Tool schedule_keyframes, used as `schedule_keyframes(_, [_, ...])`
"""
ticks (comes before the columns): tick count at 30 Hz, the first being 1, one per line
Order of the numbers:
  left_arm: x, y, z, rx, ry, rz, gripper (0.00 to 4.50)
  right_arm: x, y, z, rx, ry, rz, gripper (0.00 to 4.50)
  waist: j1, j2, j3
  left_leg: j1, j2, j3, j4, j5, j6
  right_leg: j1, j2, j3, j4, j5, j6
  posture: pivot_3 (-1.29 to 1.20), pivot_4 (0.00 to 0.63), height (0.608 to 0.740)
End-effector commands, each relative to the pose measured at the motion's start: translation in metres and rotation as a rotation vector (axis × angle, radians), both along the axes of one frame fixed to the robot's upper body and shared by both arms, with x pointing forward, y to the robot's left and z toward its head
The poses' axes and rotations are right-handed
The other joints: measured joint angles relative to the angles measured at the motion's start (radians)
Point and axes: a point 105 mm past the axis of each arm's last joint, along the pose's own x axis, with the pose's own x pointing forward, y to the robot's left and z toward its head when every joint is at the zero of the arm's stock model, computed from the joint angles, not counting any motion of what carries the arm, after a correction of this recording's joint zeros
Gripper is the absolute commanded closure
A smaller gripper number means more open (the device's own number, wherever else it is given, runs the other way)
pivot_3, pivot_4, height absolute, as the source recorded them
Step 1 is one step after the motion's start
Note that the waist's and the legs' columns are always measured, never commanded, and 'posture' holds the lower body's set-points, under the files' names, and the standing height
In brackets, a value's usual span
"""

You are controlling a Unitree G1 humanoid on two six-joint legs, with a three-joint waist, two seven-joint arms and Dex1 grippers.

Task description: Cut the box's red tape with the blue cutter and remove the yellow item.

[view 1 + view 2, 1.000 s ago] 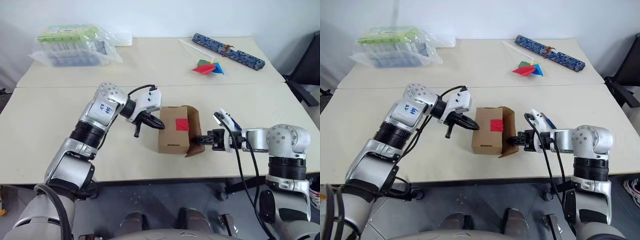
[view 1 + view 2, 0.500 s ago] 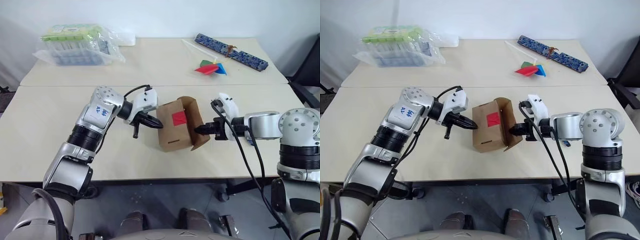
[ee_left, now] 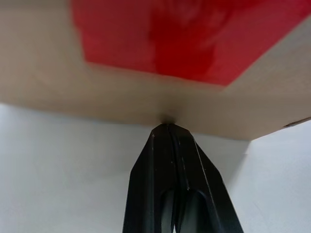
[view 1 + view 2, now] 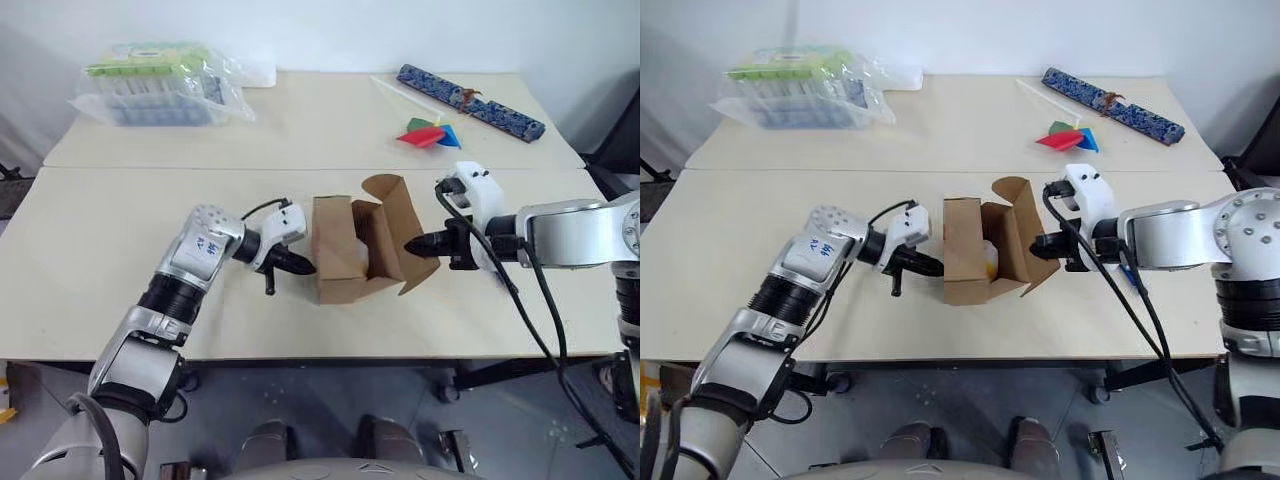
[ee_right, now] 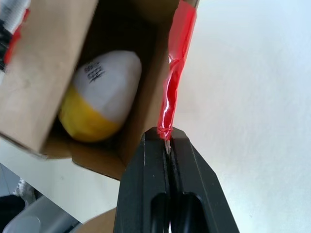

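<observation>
Box [image 4: 975, 262] open near the front edge of the pale table [image 4: 760, 230], both flaps up and spread; yellow item [image 5: 99, 94] down inside, yellow underneath, white on top with small black print, touching the inner wall; in the right eye view just a glimpse of it between the flaps.

Right gripper [image 5: 167, 141] clamped tight on the edge of the right-hand flap, right where the red tape [image 5: 176, 73] runs along that edge; strip of tape crinkled, its lower end pinched between the 2 black fingers [image 5: 146, 184]; flap held out away from the box body.

Left gripper [image 3: 167, 127] squeezed closed with nothing between the fingers, tips pressed against the left outer face of the box, just below a red patch; arm reaching in low from the left.

Blue cutter: on the table to the right of the box, partly hidden under the right arm.

At the far right of the table, multicoloured pinwheel [image 4: 428, 132] beside long blue patterned strip [image 4: 470, 101]; at the far left, clear plastic bag of packs [image 4: 165, 82].
</observation>
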Motion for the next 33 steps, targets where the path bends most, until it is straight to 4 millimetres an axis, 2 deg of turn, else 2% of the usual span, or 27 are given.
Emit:
schedule_keyframes(1, [0.001, -0.012, 0.013, -0.021, -0.05, -0.029, 4.5, -0.005, 0.015, 0.01, 0.023, -0.036, 0.059, 4.49, 0.0, 0.0, 0.0, 0.0, 0.0, 0.0, 0.0, 0.0, 0.0, 0.0, 0.0, 0.0, 0.0, 0.0, 0.0, 0.0, 0.15, 0.74])
schedule_keyframes(3, [0.003, -0.012, 0.014, -0.026, -0.053, -0.021, 4.5, -0.004, 0.019, 0.012, 0.029, -0.043, 0.062, 4.49, 0.002, 0.0, 0.0, -0.001, 0.0, 0.0, 0.0, 0.0, 0.0, 0.0, 0.001, -0.001, -0.001, 0.0, 0.0, 0.0, 0.15, 0.74])
schedule_keyframes(7, [0.014, 0.016, 0.026, -0.027, -0.064, 0.062, 4.5, 0.001, 0.026, 0.013, 0.032, -0.033, 0.063, 4.49, 0.0, 0.0, 0.0, -0.001, 0.001, 0.0, 0.001, 0.0, 0.0, 0.0, 0.001, -0.001, -0.001, 0.0, 0.0, 0.0, 0.15, 0.74])
schedule_keyframes(10, [0.016, 0.047, 0.043, -0.036, -0.059, 0.111, 4.5, 0.003, 0.027, 0.015, 0.027, -0.032, 0.06, 4.49, -0.011, 0.0, 0.0, -0.002, 0.001, 0.0, 0.0, 0.0, 0.0, -0.001, 0.002, -0.002, 0.0, 0.0, 0.0, 0.0, 0.15, 0.74])
schedule_keyframes(14, [0.02, 0.066, 0.075, -0.102, -0.082, 0.147, 4.5, 0.006, 0.027, 0.018, 0.024, -0.032, 0.055, 4.49, -0.021, 0.0, 0.0, -0.004, 0.0, 0.0, -0.002, 0.0, -0.001, -0.004, 0.002, -0.003, 0.001, 0.0, 0.0, 0.0, 0.15, 0.74])
schedule_keyframes(16, [0.019, 0.064, 0.109, -0.216, -0.112, 0.134, 4.5, 0.006, 0.026, 0.019, 0.019, -0.03, 0.053, 4.49, -0.02, -0.001, 0.002, -0.005, 0.0, 0.001, -0.002, 0.0, -0.001, -0.004, 0.002, -0.005, 0.001, 0.0, 0.0, 0.0, 0.15, 0.74])
schedule_keyframes(18, [0.015, 0.057, 0.134, -0.3, -0.135, 0.101, 4.5, 0.007, 0.025, 0.019, 0.014, -0.03, 0.05, 4.49, -0.017, -0.002, 0.003, -0.008, 0.0, 0.002, -0.001, 0.0, -0.001, -0.005, 0.002, -0.008, 0.001, 0.0, 0.0, 0.0, 0.15, 0.74])
schedule_keyframes(21, [0.003, 0.04, 0.152, -0.361, -0.142, -0.001, 4.5, 0.007, 0.024, 0.021, 0.014, -0.031, 0.047, 4.49, -0.018, -0.002, 0.003, -0.009, 0.0, 0.0, -0.001, 0.0, -0.001, -0.005, 0.002, -0.01, 0.001, 0.001, 0.001, 0.0, 0.15, 0.74])
schedule_keyframes(25, [-0.01, 0.023, 0.156, -0.381, -0.135, -0.085, 4.5, 0.008, 0.022, 0.02, 0.014, -0.025, 0.041, 4.49, -0.02, -0.002, 0.003, -0.009, 0.0, 0.0, -0.002, -0.001, -0.002, -0.005, 0.002, -0.01, 0.001, 0.001, 0.002, 0.0, 0.15, 0.74])
schedule_keyframes(28, [-0.035, -0.007, 0.164, -0.445, -0.094, -0.232, 4.5, 0.008, 0.02, 0.017, 0.061, -0.02, 0.024, 4.49, -0.018, -0.002, 0.003, -0.009, 0.0, 0.0, -0.002, -0.001, -0.002, -0.005, 0.002, -0.01, 0.001, 0.001, 0.002, 0.0, 0.15, 0.74])
schedule_keyframes(29, [-0.041, -0.012, 0.159, -0.434, -0.067, -0.259, 4.5, 0.008, 0.019, 0.016, 0.06, -0.017, 0.02, 4.49, -0.017, -0.003, 0.003, -0.009, 0.0, 0.0, -0.002, -0.001, -0.002, -0.004, 0.002, -0.01, 0.001, 0.001, 0.002, 0.0, 0.15, 0.74])
schedule_keyframes(30, [-0.042, -0.014, 0.145, -0.387, -0.042, -0.261, 4.5, 0.009, 0.018, 0.016, 0.057, -0.015, 0.018, 4.49, -0.018, -0.002, 0.003, -0.009, 0.0, 0.0, -0.002, -0.001, -0.002, -0.004, 0.002, -0.01, 0.0, 0.001, 0.002, 0.0, 0.15, 0.74])
schedule_keyframes(33, [-0.04, -0.011, 0.113, -0.264, -0.017, -0.233, 4.5, 0.008, 0.017, 0.016, 0.051, -0.015, 0.018, 4.49, -0.022, -0.002, 0.003, -0.007, 0.0, 0.0, -0.002, 0.0, -0.002, -0.004, 0.002, -0.01, 0.001, 0.001, 0.002, 0.0, 0.15, 0.74])
